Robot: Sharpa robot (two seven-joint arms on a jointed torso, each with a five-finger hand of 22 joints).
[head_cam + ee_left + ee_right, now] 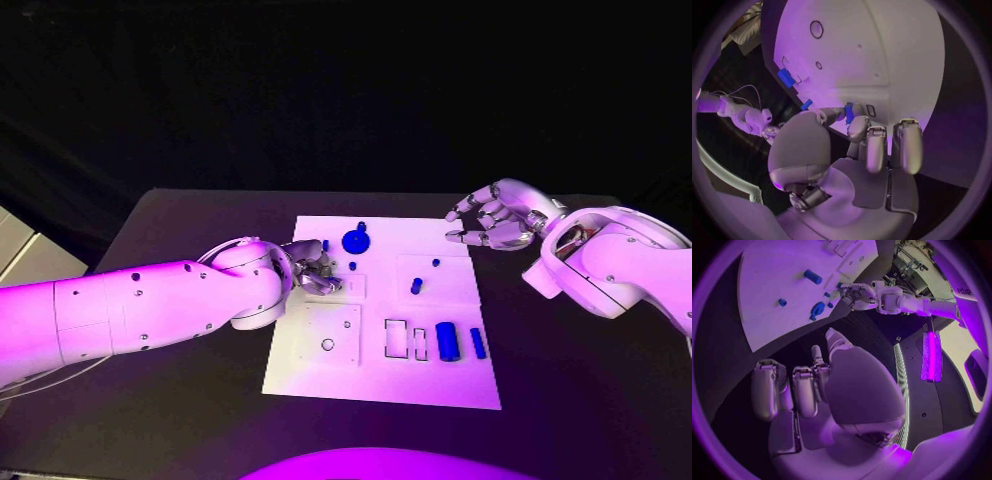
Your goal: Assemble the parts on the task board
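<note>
- Left hand (312, 268), centre-left of the head view, is over the task board's (325, 360) left edge; the left wrist view shows a small blue part (849, 112) at its fingertips, seemingly pinched.
- Judged step: seating that part; the next move calls for lining it up with its slot.
- Loose blue cylinder (447, 341) lies lower-right of the board.
- Right hand (492, 218), upper right over the tabletop (188, 215), fingers loosely curled, empty.

White rectangular task board (433, 385) on a black worktop (202, 220); small blue plastic parts (449, 342); silver metal hands (493, 222).
</note>
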